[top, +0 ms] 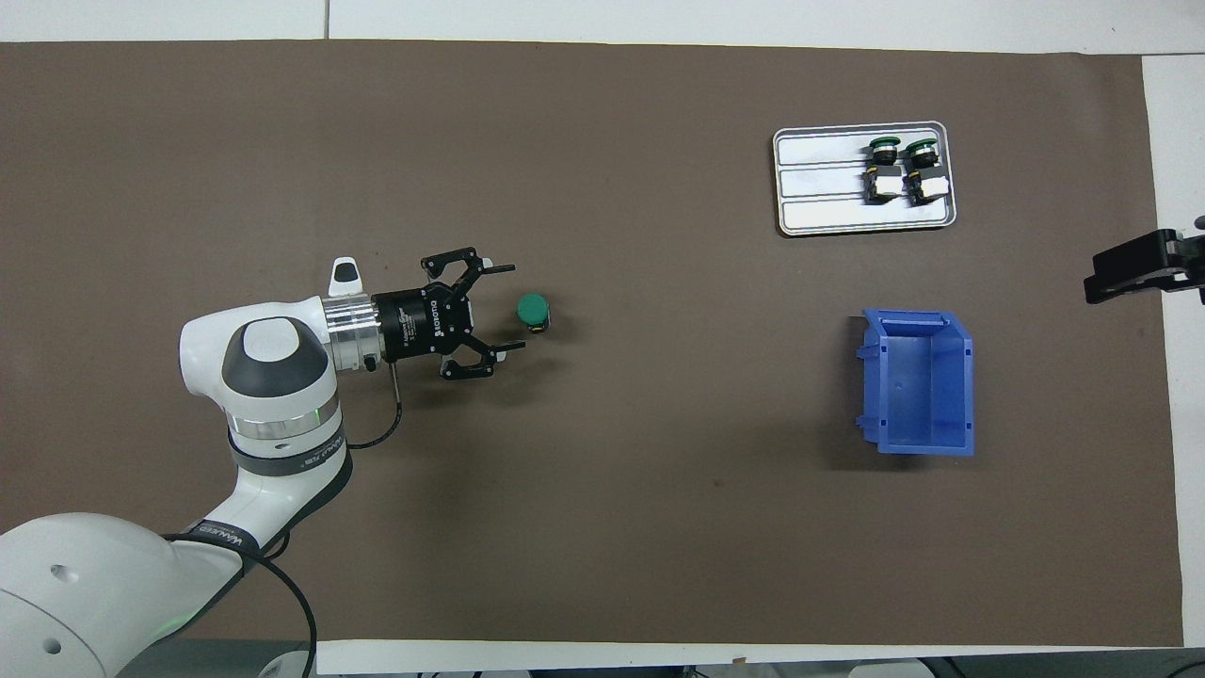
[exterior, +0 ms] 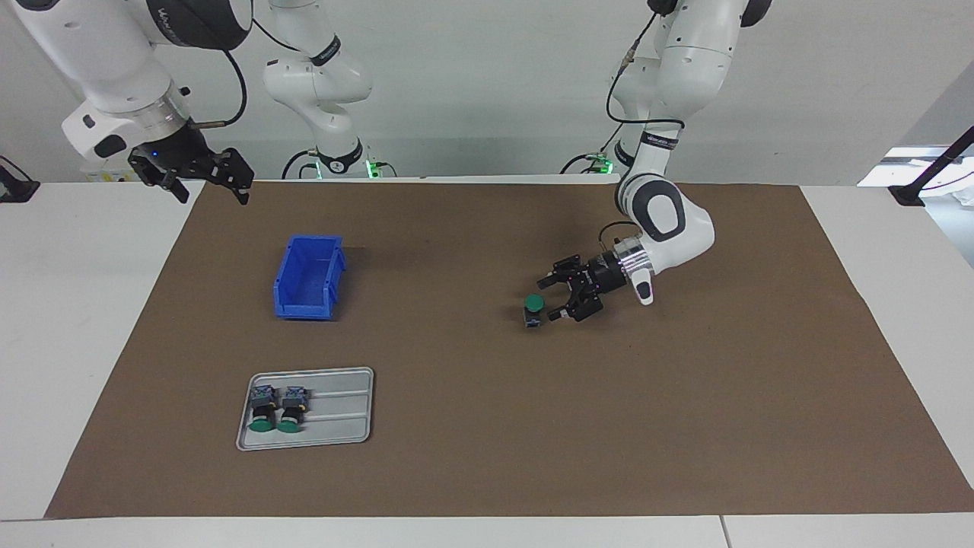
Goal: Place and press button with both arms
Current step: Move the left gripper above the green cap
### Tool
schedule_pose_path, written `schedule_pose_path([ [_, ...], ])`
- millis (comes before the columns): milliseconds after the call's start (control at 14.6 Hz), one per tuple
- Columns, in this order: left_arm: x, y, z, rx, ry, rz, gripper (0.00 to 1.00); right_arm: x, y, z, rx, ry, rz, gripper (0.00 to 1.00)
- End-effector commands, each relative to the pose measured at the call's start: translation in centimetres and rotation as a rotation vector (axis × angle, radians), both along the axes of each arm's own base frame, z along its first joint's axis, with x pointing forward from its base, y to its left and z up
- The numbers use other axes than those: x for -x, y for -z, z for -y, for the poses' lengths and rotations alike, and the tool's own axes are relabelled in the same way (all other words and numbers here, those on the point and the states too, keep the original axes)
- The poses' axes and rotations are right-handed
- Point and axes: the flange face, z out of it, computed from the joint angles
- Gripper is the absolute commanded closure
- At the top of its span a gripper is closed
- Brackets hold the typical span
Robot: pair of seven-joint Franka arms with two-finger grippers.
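Note:
A button (exterior: 535, 307) with a green cap stands upright on the brown mat (exterior: 487, 457), cap up, toward the left arm's end of the table. My left gripper (exterior: 549, 298) lies low and level beside it, open, its fingertips (top: 508, 269) just short of the button (top: 534, 310) and holding nothing. Seen from above, the left gripper (top: 513, 308) points straight at the button. My right gripper (exterior: 214, 195) waits open and empty, raised over the mat's edge at the right arm's end; only its tip (top: 1144, 264) shows from above.
A grey tray (exterior: 338, 426) (top: 819, 193) holds two more green-capped buttons (exterior: 275, 409) lying on their sides. An empty blue bin (exterior: 308, 278) (top: 918, 381) stands nearer to the robots than the tray.

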Motion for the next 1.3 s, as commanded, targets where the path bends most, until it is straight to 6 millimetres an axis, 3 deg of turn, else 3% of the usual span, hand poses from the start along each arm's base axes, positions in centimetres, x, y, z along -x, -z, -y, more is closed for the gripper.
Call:
schedule_pose_path([
  [0,0.3,-2.0,-1.5,-0.064,0.033,0.022,0.0,0.8,-0.1,0.1,-0.009,-0.013,-0.002,0.0],
  [137,-0.4,-3.2,-1.8,-0.145,0.083,0.062,0.0,0.8,-0.1,0.1,-0.009,-0.013,-0.002,0.0],
  [683,-2.4,-7.0,-3.2,-0.274,-0.074,0.166,0.03,0.8,-0.1,0.1,-0.009,-0.013,-0.002,0.0],
  [751,-2.2,-7.3,-2.5,-0.279,-0.055,0.181,0.13,0.8,-0.1,0.1,-0.009,-0.013,-0.002,0.0],
  [1024,-1.3,-9.2,1.8,-0.432,0.162,0.289,0.25,0.8,-0.1,0.1,-0.009,-0.013,-0.002,0.0],
  [1161,-1.5,-10.1,3.0,-0.525,0.248,0.326,0.36,0.8,-0.1,0.1,-0.009,-0.013,-0.002,0.0],
  [1229,-0.8,-10.3,4.6,-0.574,0.307,0.35,0.44,0.8,-0.1,0.1,-0.009,-0.013,-0.002,0.0],
])
